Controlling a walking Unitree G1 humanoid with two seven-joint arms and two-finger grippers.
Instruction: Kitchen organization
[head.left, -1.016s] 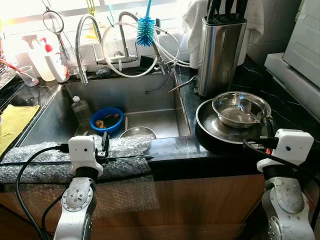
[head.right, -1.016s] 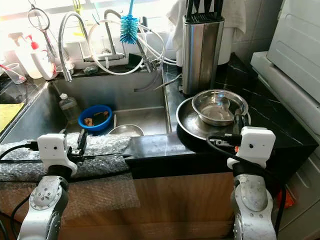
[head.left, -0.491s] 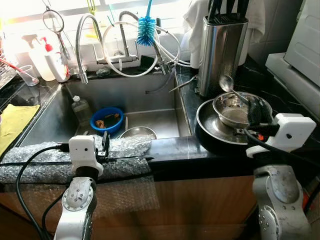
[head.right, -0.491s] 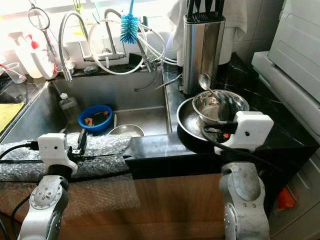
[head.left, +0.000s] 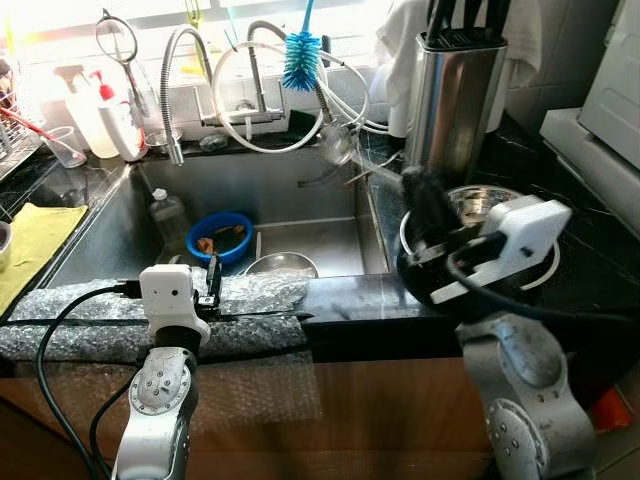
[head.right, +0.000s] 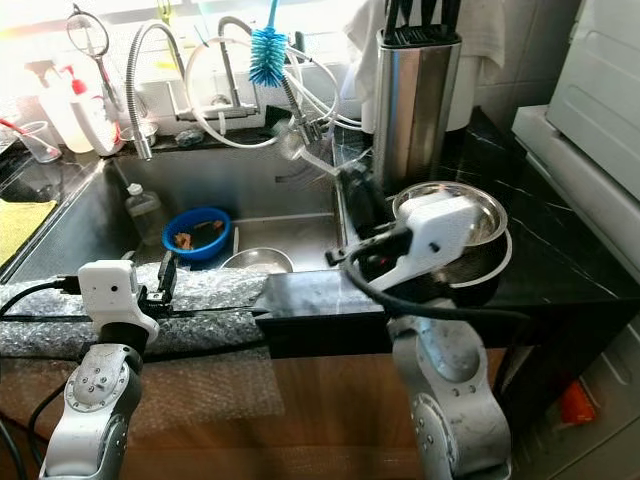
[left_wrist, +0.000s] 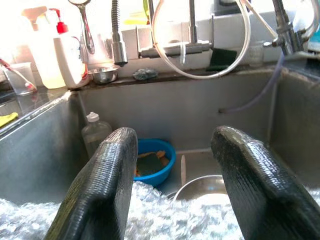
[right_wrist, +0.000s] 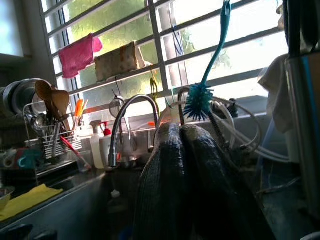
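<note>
Spoon (head.left: 345, 158), blurred, slants up from the right gripper (head.left: 418, 195), whose fingers (right_wrist: 187, 170) are clamped together on its handle, bowl end out over the sink (head.left: 300, 190). Left gripper (left_wrist: 172, 165) rests at the sink's front edge, fingers apart.

Spoon (head.left: 345, 152): metal, blurred, held up in the air over the right edge of the sink, bowl end toward the taps, handle running back to the right gripper (head.right: 352, 186), whose fingers are closed on it. Steel bowl (head.right: 462, 208): round, shiny, upright, sitting inside a wider dark pan (head.left: 540, 282) on the black counter, just in front of the knife block.
</note>
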